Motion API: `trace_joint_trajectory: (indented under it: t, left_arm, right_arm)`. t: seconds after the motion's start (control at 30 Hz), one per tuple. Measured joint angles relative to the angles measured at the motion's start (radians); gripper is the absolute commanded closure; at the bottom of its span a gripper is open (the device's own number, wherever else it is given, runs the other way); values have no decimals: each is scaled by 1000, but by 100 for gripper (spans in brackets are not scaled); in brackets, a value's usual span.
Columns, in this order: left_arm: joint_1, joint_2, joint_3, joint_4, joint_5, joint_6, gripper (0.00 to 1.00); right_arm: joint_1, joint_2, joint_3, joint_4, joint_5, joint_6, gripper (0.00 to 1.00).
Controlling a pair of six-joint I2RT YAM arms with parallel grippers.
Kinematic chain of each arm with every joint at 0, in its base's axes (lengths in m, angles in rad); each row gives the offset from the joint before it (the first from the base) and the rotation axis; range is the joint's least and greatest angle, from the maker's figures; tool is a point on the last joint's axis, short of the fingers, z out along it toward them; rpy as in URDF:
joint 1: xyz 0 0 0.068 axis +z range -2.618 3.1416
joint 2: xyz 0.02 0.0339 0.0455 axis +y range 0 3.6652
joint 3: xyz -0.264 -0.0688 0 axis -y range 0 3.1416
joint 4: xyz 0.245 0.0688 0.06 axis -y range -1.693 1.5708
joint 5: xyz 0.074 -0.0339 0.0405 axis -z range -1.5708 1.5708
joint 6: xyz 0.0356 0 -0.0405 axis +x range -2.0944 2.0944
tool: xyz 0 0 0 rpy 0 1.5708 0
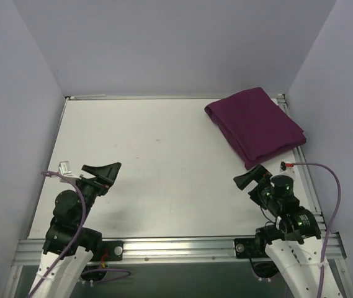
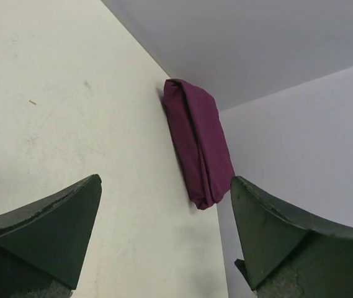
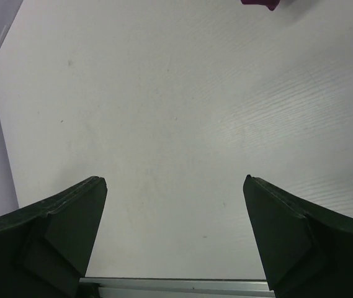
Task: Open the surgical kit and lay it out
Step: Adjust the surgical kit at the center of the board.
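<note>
Purple wrap (image 1: 255,124) folded, table (image 1: 151,180) far-right corner.

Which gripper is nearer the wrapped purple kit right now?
Right. The right gripper sits just nearside of the wrapped kit; the left gripper is far across the table.

The wrap (image 1: 255,126) lay in the far right corner of the table (image 1: 164,186). The left gripper (image 1: 103,171) stood near left, the right gripper (image 1: 249,179) near right, just before the wrap.

Matt magenta cloth wrap (image 1: 255,126) on smooth white table (image 1: 151,161).
</note>
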State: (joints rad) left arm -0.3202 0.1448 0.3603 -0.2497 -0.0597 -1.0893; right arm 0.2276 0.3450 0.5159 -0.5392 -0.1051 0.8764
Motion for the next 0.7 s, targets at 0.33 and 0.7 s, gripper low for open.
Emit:
trace_joint_trajectory:
  t: [0.33, 0.7]
  left_arm:
    - [0, 494, 529, -412, -94, 69, 6]
    - [124, 1026, 909, -360, 116, 412, 3]
  right_arm:
    - [0, 285, 107, 3, -132, -79, 0]
    - [-185, 777, 519, 47, -34, -171, 0]
